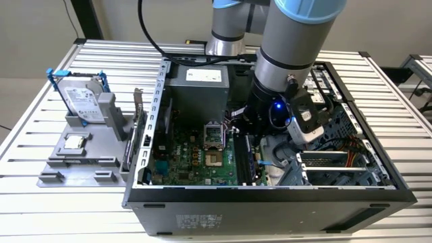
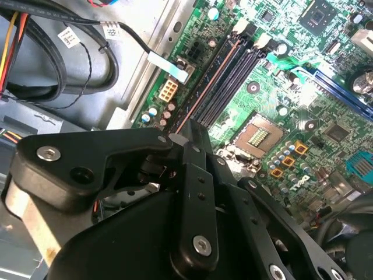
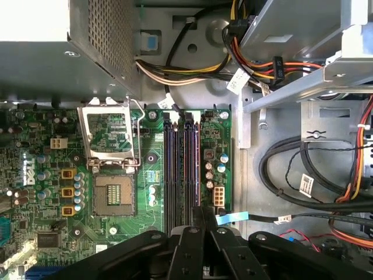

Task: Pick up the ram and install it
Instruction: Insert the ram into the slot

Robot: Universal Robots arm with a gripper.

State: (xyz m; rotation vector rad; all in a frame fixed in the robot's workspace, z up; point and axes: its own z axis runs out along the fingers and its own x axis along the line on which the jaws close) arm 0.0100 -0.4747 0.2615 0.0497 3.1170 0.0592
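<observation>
In both wrist views the gripper (image 3: 201,219) has its jaws closed narrow on the ram (image 2: 201,99), a thin edge-on stick seated in the outermost slot ahead of the jaws. The exterior view shows the arm reaching down into the open computer case (image 1: 378,190), with the hard drive (image 1: 84,98) well apart.

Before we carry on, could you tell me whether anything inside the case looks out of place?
The processor socket on the motherboard stands empty, its metal cover flipped open. Otherwise nothing looks askew or damaged.
</observation>
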